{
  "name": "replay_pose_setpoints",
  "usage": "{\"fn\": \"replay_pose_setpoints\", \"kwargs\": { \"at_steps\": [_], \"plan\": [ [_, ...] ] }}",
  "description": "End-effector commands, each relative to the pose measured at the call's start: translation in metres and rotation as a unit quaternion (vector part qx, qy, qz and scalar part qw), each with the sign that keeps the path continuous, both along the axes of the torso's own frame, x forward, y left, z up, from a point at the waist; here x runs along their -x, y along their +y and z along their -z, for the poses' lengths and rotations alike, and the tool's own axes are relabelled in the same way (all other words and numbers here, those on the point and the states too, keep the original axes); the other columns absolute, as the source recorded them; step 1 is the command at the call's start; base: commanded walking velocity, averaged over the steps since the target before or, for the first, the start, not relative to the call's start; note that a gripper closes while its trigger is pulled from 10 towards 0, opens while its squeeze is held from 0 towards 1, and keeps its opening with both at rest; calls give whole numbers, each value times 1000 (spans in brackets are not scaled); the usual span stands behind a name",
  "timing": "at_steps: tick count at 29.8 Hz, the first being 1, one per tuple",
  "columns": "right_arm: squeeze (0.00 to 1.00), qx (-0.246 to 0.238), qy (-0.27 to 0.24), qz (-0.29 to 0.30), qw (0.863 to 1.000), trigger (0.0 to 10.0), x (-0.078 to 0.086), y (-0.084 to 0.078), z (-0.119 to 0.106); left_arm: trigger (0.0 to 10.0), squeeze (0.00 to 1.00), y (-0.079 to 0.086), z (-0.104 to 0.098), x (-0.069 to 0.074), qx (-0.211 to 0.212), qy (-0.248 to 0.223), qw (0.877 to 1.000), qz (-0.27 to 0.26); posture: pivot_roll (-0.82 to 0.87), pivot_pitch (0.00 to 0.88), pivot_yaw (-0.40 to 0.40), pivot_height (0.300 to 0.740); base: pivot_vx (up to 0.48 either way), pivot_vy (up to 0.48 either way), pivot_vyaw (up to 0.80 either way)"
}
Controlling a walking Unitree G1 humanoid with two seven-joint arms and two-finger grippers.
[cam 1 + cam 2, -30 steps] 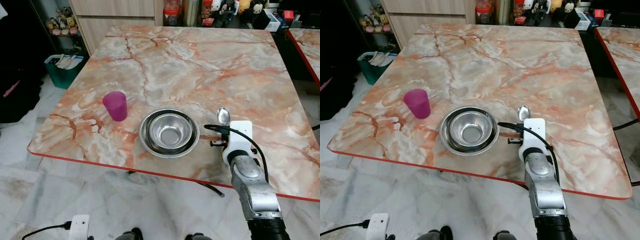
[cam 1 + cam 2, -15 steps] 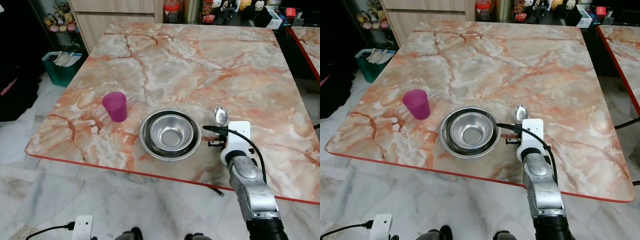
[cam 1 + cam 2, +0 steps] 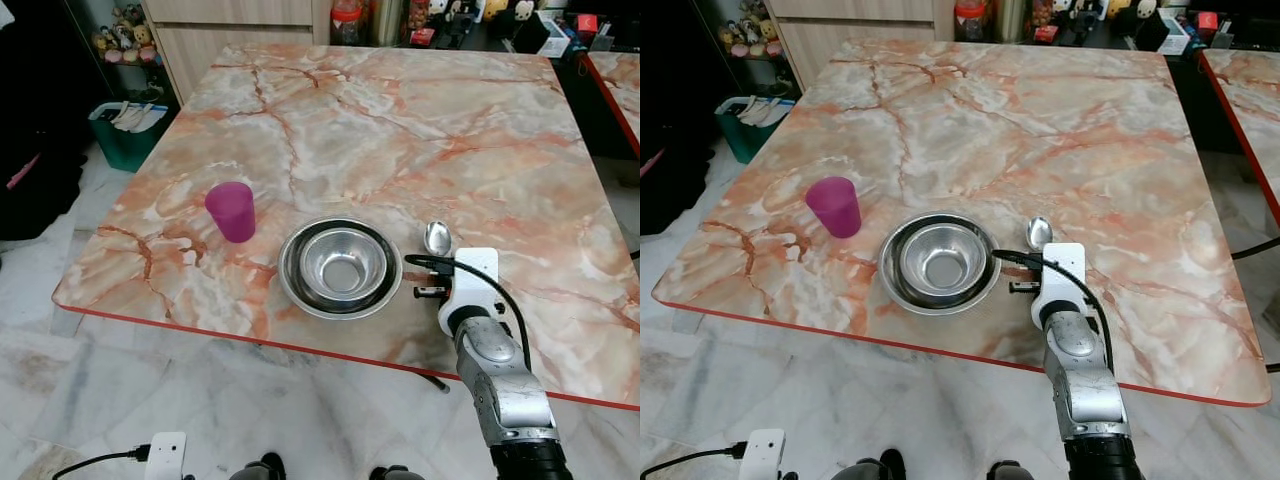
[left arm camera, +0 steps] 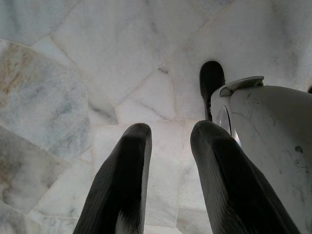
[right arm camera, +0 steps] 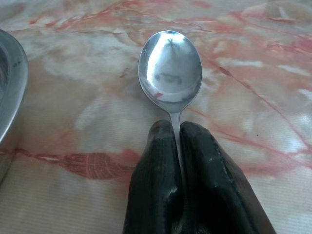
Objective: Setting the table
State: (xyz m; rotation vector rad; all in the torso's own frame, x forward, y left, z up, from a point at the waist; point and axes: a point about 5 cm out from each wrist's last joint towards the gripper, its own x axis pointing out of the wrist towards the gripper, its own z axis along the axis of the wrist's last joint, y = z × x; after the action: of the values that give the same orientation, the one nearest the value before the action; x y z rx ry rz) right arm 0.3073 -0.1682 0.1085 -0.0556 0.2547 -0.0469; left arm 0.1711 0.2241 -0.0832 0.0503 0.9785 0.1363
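Observation:
A steel bowl [image 3: 339,267] sits near the front edge of the marble table [image 3: 400,130]. To its left stands a purple cup [image 3: 231,211]. A metal spoon [image 3: 438,238] lies just right of the bowl, its bowl end pointing away from me. My right gripper [image 5: 176,146] is shut on the spoon's handle, low over the tabletop, with the spoon head [image 5: 169,72] sticking out past the fingertips. The left gripper [image 4: 168,146] hangs open above the floor beside my body.
The table's red front edge [image 3: 300,345] runs just below the bowl. A green bin [image 3: 125,135] stands on the floor at the left. Cabinets and small items line the back wall [image 3: 420,20]. A second table corner [image 3: 615,80] shows at far right.
The right gripper with the spoon has drawn slightly toward me and closer to the bowl. The camera has shifted a little.

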Motion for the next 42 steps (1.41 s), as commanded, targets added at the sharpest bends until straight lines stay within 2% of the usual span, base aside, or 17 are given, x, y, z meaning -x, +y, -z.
{"fn": "replay_pose_setpoints", "kwargs": {
  "at_steps": [1, 5, 6, 16, 18, 19, 20, 21, 22, 23, 24, 25, 32, 33, 34, 42],
  "plan": [
    [0, -8, 22, 0, 1000, 10000, 4, 0, 10, 10000, 0, 1, 5, 11, -6, 25, 1000, 8, -25, 193, 37, 740, 0, 0, 0],
    [0, -8, 22, 1, 1000, 10000, 4, 0, 10, 10000, 0, -2, 5, 10, -5, 25, 1000, 10, -24, 196, 38, 740, 0, 0, 0],
    [82, -8, 22, 1, 1000, 10000, 4, 0, 10, 10000, 0, -4, 5, 9, -4, 24, 1000, 11, -23, 198, 37, 740, 0, 0, 0],
    [78, -5, 23, 6, 1000, 10000, 3, 0, 10, 10000, 0, -11, 6, 7, -1, 23, 1000, 13, -21, 205, 37, 740, 0, 0, 0],
    [318, -4, 25, 5, 1000, 10000, 4, 0, 11, 10000, 0, -13, 6, 7, -1, 23, 1000, 14, -21, 205, 37, 740, 0, 0, 0],
    [318, -4, 25, 5, 1000, 10000, 4, 0, 11, 10000, 0, -14, 6, 7, -1, 23, 1000, 14, -21, 205, 37, 740, 0, 0, 0],
    [537, -4, 25, 5, 1000, 10000, 4, 0, 11, 10000, 0, -14, 6, 6, -1, 22, 1000, 14, -18, 204, 37, 740, 0, 0, 0],
    [537, -4, 25, 5, 1000, 10000, 4, 0, 11, 10000, 0, -14, 6, 5, -1, 22, 1000, 14, -18, 204, 37, 740, 0, 0, 0],
    [686, -5, 25, 5, 1000, 10000, 4, 0, 11, 10000, 0, -14, 6, 5, -1, 21, 1000, 14, -18, 204, 37, 740, 0, 0, 0],
    [757, -5, 25, 5, 1000, 10000, 4, 0, 11, 10000, 0, -14, 5, 4, -1, 20, 1000, 14, -18, 204, 37, 740, 0, 0, 0],
    [988, -5, 25, 5, 1000, 10000, 4, 0, 11, 10000, 0, -14, 5, 3, -2, 18, 1000, 14, -18, 204, 37, 740, 0, 0, 0],
    [1000, -5, 24, 6, 1000, 10000, 4, 0, 11, 10000, 0, -13, 4, 2, -2, 16, 1000, 14, -17, 202, 37, 740, 0, 0, 0],
    [1000, -2, 24, 7, 1000, 10000, 3, 0, 10, 10000, 0, 1, 0, -1, -7, 9, 1000, 12, -17, 202, 37, 740, 0, 0, 0],
    [961, -2, 24, 7, 1000, 10000, 3, 0, 10, 10000, 0, 1, 0, -1, -7, 9, 1000, 12, -17, 202, 37, 740, 0, 0, 0],
    [0, 0, 19, 8, 1000, 10000, 3, 0, 8, 10000, 0, 3, 0, 0, -7, 10, 1000, 11, -17, 203, 39, 740, 0, 0, 0],
    [0, 18, -24, 14, 999, 10000, -1, -3, -9, 10000, 0, 4, 1, 3, -8, 12, 1000, 10, -17, 204, 40, 740, 0, 0, 0]
  ]
}}
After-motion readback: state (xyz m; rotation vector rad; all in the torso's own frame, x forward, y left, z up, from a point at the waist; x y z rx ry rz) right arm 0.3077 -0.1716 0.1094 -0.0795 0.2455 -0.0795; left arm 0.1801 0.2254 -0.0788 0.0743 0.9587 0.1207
